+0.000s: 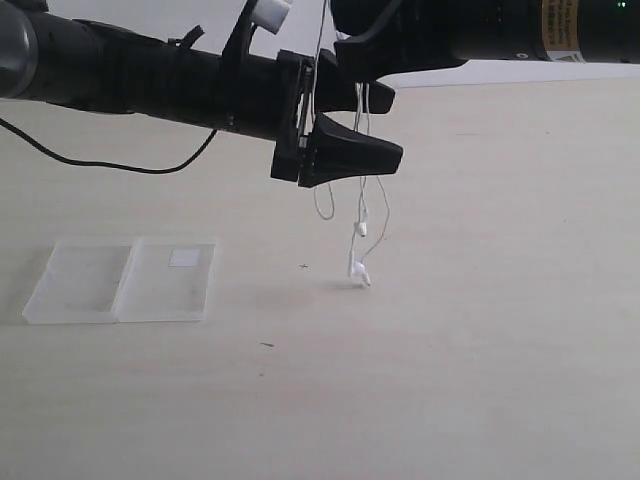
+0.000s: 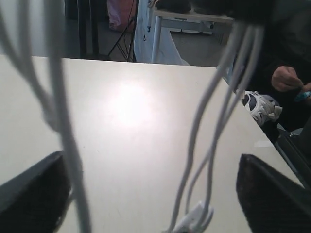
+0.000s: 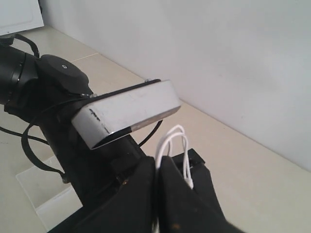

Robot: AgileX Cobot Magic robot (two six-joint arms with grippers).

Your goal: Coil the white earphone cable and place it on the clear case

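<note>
The white earphone cable (image 1: 360, 228) hangs in several strands from my right gripper (image 1: 347, 55) down to the table, where an earbud (image 1: 358, 272) touches the surface. My right gripper (image 3: 159, 164) is shut on the cable, and its loops (image 3: 171, 141) stick out above the fingertips. My left gripper (image 1: 394, 126) is level with the hanging strands, jaws open on either side of them. In the left wrist view the cable (image 2: 214, 121) runs between the spread fingers (image 2: 272, 194) without being pinched. The clear case (image 1: 120, 280) lies open and flat on the table, lower left, apart from both grippers.
A thin black wire (image 1: 100, 160) trails over the table behind the left arm. The left arm's silver camera box (image 3: 126, 111) sits right beside my right gripper. Beyond the table's far edge there is a person's hand (image 2: 286, 77) and a shoe (image 2: 260, 104).
</note>
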